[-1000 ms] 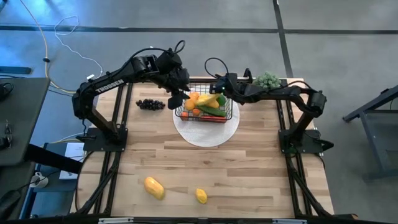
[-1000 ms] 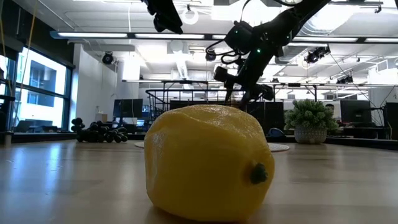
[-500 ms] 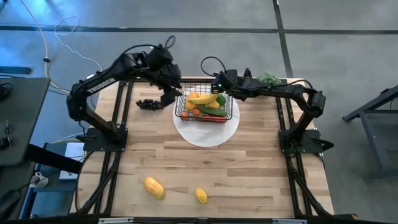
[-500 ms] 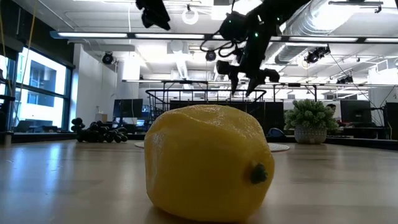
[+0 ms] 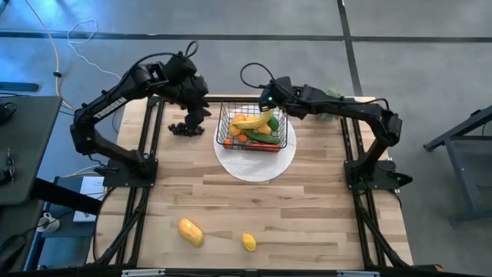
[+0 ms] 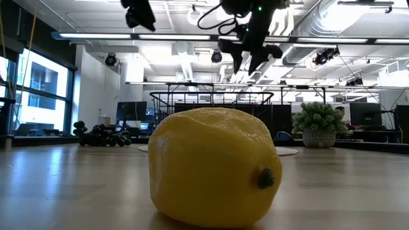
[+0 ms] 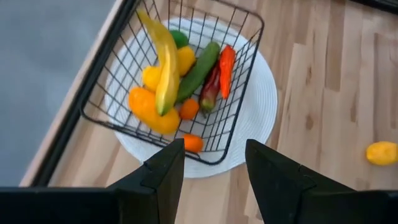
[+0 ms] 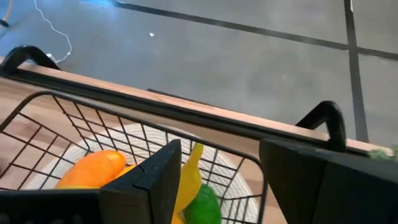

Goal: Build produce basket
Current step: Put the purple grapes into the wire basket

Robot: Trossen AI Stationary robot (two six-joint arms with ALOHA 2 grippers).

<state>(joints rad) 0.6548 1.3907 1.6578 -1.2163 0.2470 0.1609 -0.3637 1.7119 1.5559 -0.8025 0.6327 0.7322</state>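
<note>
Black wire mesh forms the basket (image 5: 253, 125), which is sitting on a round white disc (image 5: 254, 158) at the far middle of the counter (image 5: 254, 208). It is holding a banana (image 7: 163, 59), mango (image 7: 148, 110), cucumber (image 7: 199, 70) and chillies (image 7: 226, 61). Dark grapes (image 5: 183, 128) are lying beside the disc; a second mango (image 5: 191, 231) and a lemon (image 5: 249, 242) are waiting near the front edge. The left gripper (image 5: 197, 114) is hovering over the grapes, jaws apart and empty; the right gripper (image 5: 267, 101) is hanging above the basket's far rim, likewise apart. The toy produce is probably light, stiff and smooth, so the lemon may roll; gripping across its middle looks safest.
</note>
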